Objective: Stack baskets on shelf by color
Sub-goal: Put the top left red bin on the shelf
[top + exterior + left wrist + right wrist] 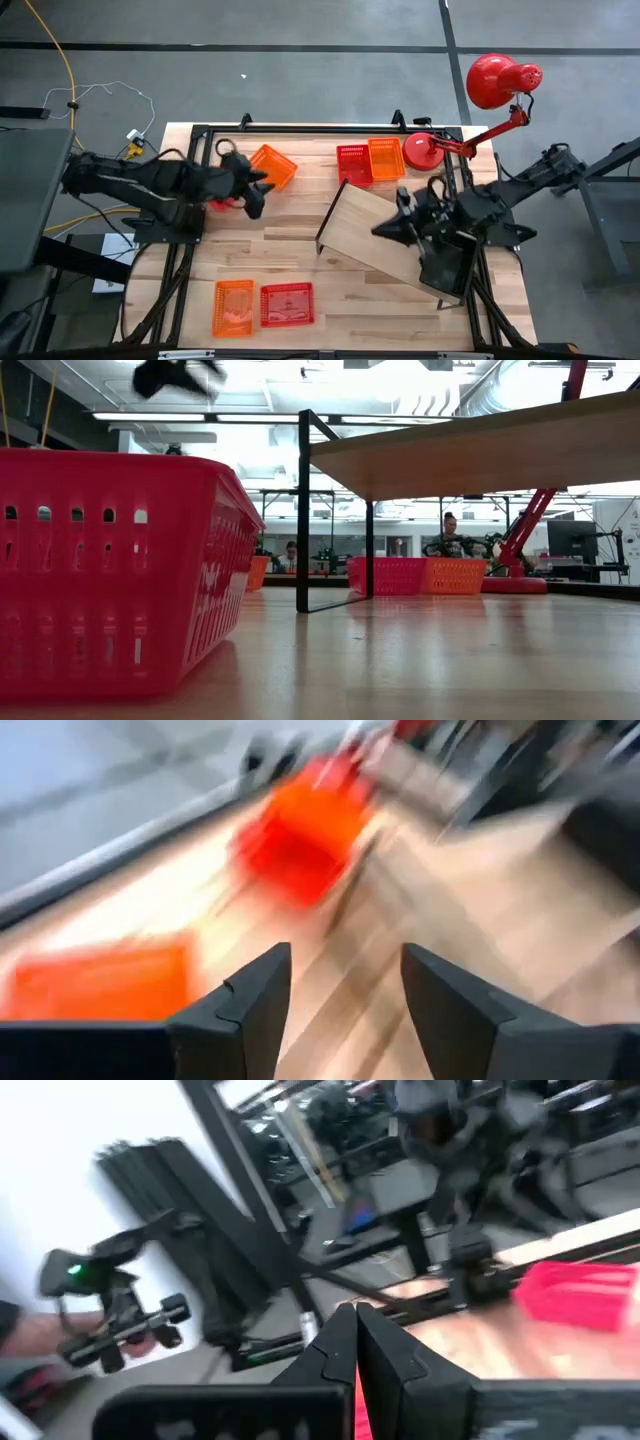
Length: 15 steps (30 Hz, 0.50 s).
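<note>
Red [353,163] and orange [386,159] baskets stand side by side at the table's far edge. Another orange basket [273,165] lies askew at the far left, next to a red one [222,204] mostly hidden under my left arm. An orange [234,307] and a red basket [287,305] sit at the near edge. The shelf [385,243] lies slantwise at the right, resting on its black bracket [328,222]. My left gripper [345,960] is open with nothing between its fingers, beside the askew orange basket. My right gripper [355,1315] is shut, over the shelf's right part [382,229].
A red desk lamp [432,150] stands at the far right corner, its head [497,80] beyond the table. In the low view the near red basket [110,570] fills the left, with the shelf board [480,455] overhead. People sit in the room behind.
</note>
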Motion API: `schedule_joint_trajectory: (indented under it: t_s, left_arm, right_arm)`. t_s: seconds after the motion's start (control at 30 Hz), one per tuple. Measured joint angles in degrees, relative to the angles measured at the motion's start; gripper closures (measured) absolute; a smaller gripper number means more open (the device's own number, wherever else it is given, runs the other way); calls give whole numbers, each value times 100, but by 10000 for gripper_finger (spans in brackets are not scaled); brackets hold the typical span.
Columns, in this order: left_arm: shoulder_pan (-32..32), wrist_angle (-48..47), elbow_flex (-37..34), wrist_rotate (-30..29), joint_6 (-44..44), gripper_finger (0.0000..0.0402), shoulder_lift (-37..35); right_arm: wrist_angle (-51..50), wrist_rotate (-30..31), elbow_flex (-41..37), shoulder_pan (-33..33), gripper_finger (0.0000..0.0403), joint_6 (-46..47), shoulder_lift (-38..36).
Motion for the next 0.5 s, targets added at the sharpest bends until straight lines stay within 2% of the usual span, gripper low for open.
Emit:
schedule_joint_trajectory:
  t_s: [0.1, 0.23, 0.37, 0.5]
  left_arm:
    - [659, -1151, -50, 543, -182, 199, 2]
    - [1405, -2141, -422, 884, -539, 170, 9]
    - [1976, -2334, -955, 1244, -539, 151, 9]
    - [2395, -2181, -1510, 1658, -541, 150, 16]
  right_arm:
    - [-459, 27, 384, -260, 403, -106, 248]
    - [-747, 59, 721, -537, 403, -119, 530]
    - [-765, 59, 838, -711, 403, -25, 724]
    - [-815, 44, 854, -783, 403, 121, 784]
